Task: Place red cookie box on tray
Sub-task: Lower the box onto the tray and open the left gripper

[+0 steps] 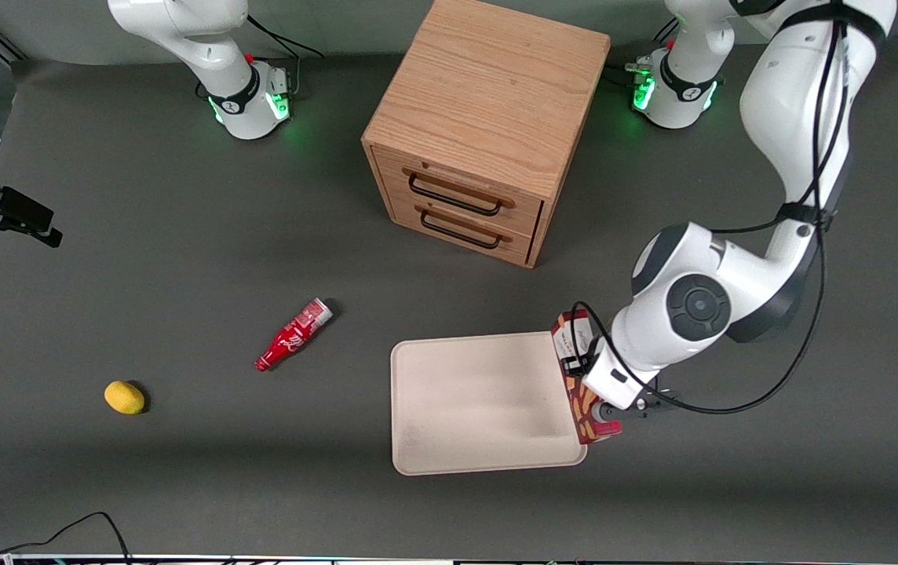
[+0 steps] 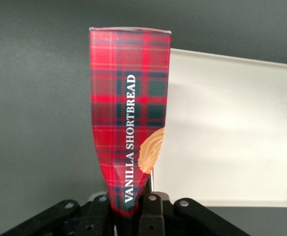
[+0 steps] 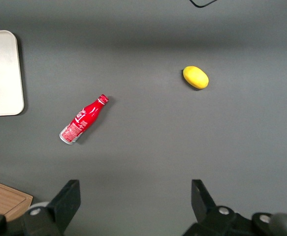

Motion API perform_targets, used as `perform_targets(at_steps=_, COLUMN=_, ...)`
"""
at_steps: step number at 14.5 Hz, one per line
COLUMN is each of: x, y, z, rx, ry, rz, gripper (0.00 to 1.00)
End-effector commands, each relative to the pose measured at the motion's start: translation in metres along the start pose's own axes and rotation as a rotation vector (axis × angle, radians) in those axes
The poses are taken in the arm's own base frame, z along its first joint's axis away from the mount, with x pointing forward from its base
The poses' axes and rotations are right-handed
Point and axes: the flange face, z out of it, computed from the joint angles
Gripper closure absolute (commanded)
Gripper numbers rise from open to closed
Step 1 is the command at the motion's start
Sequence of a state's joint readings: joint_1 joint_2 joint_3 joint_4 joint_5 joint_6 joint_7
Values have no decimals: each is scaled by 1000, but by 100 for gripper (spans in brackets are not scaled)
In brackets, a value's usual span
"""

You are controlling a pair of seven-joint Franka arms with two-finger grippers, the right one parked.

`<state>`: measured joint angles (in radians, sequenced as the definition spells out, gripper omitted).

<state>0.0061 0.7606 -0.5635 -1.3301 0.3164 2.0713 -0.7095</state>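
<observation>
A wooden cabinet (image 1: 480, 125) with two drawers stands on the grey counter (image 1: 182, 235), and nearer the front camera lies the cream tray (image 1: 472, 400). Over the tray's edge at the working arm's end, the gripper (image 2: 131, 206) is clamped on the box (image 2: 128, 113), a slim red tartan carton lettered "VANILLA SHORTBREAD" with a tan cookie picture. A red bottle (image 1: 293, 334) and a lemon (image 1: 125, 397) lie toward the parked arm's end.

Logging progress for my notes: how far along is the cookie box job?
Done: the pincer is shut on the red cookie box, lifted off the table. In hand: the box hangs at the tray's edge toward the working arm's end. Left: carrying it over the tray and setting it down.
</observation>
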Motion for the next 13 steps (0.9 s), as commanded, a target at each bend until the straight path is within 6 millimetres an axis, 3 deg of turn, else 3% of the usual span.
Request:
perform_targets(at_steps=1, x=-5, y=16, z=31, rx=4, ry=68, rz=10, gripper=100)
perform_targets(at_steps=6, x=-11, y=21, z=71, rx=49, ry=86, rz=39, gripper=100)
perform_targets(at_steps=9, x=-10, y=19, z=73, rx=54, ry=90, rz=44, gripper=100)
perform_targets(at_steps=10, x=-10, y=19, z=72, rx=55, ry=90, rz=44, gripper=82)
perform_targets(at_steps=11, x=-10, y=18, z=72, rx=56, ry=92, rz=45, gripper=2)
perform_targets(at_steps=13, x=-11, y=17, z=71, rx=69, ry=85, rz=42, gripper=0)
